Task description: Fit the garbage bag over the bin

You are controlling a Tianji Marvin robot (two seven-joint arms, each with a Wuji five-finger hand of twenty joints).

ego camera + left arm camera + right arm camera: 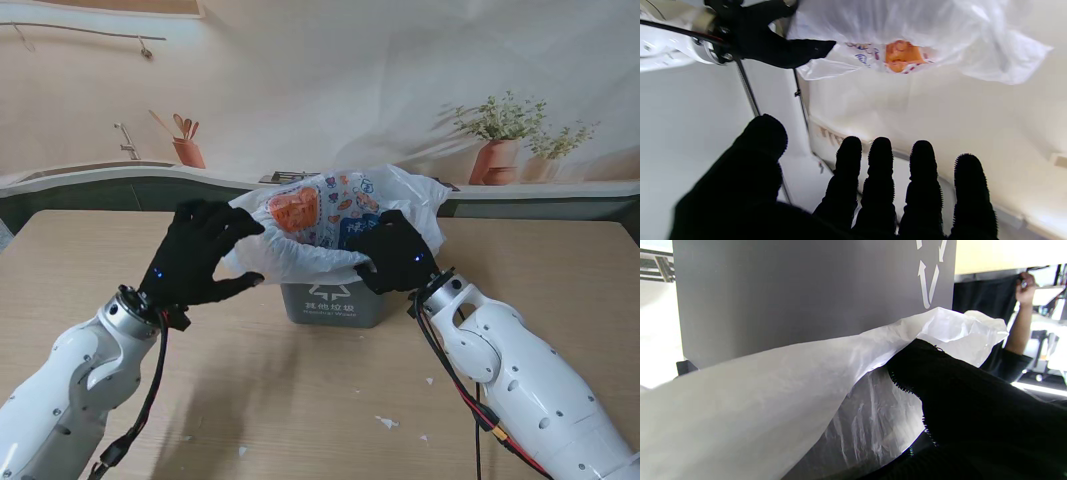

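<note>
The garbage bag [335, 225] is a thin white plastic bag with orange and blue printing, and I see it draped over the top of the bin [331, 303], bunched and puffed up above the rim rather than pulled smooth. The bin is a small grey box with a recycling mark and white lettering on its front, standing at the middle of the bench [90, 260], a little farther from me than both wrists.

My right hand [396, 253] is on the bag's right front edge. In the right wrist view the black fingers [923, 366] are tucked under a fold of the white film [773, 380] and closed on it, right against the grey wall of the bin [790, 290].

My left hand [197, 255] sits just left of the bag with its fingers spread. From the stand its fingertips reach the bag's left edge, but in the left wrist view the four fingers [922, 173] and thumb stand apart with nothing between them, and the bag [907, 33] lies beyond them; it grips nothing.

A few small white scraps [387, 422] lie on the bench nearer to me, between the two arms.
</note>
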